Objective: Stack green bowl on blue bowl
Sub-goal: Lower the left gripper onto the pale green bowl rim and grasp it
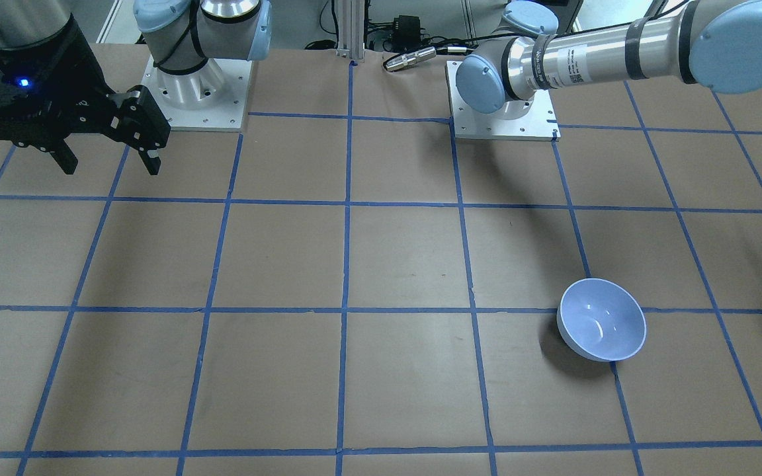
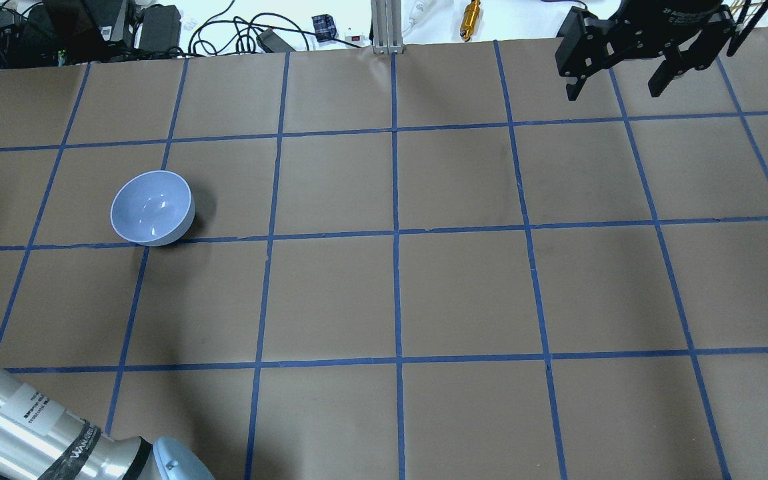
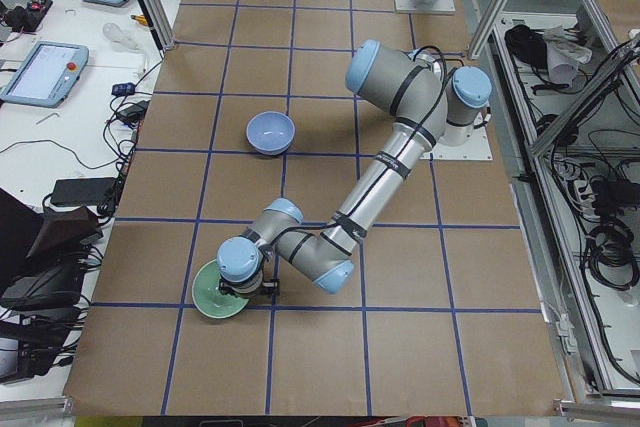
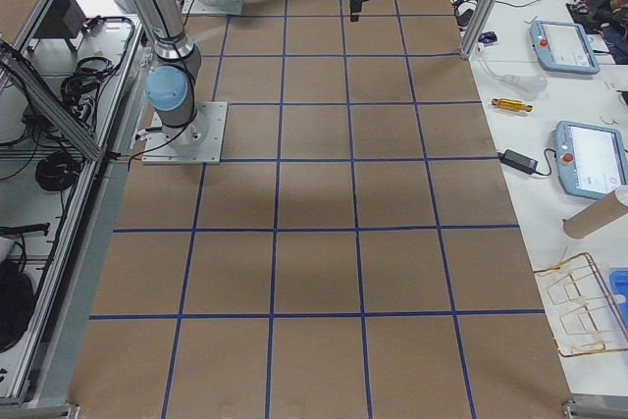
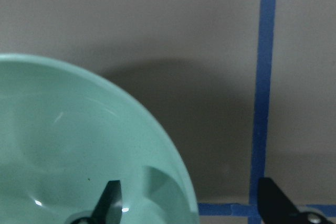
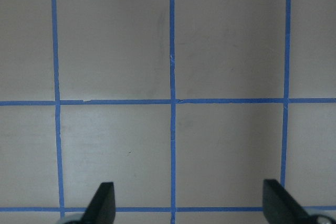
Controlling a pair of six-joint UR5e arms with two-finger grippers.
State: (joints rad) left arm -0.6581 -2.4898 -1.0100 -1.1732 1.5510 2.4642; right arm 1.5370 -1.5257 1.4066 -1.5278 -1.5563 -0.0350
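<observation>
Astride the rim of the green bowl, left hand spread.

The table (blue-taped grid) carries the blue bowl and green bowl.

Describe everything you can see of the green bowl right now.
The green bowl is round, smooth and glossy, pale mint with a thin lighter rim; it looks like plastic. It sits upright on the brown paper table near the robot's left end, well apart from the blue bowl. The left gripper is open and straddles its rim, one finger inside, the other outside and clear of the wall. Whether the inner finger touches the bowl cannot be told.
</observation>
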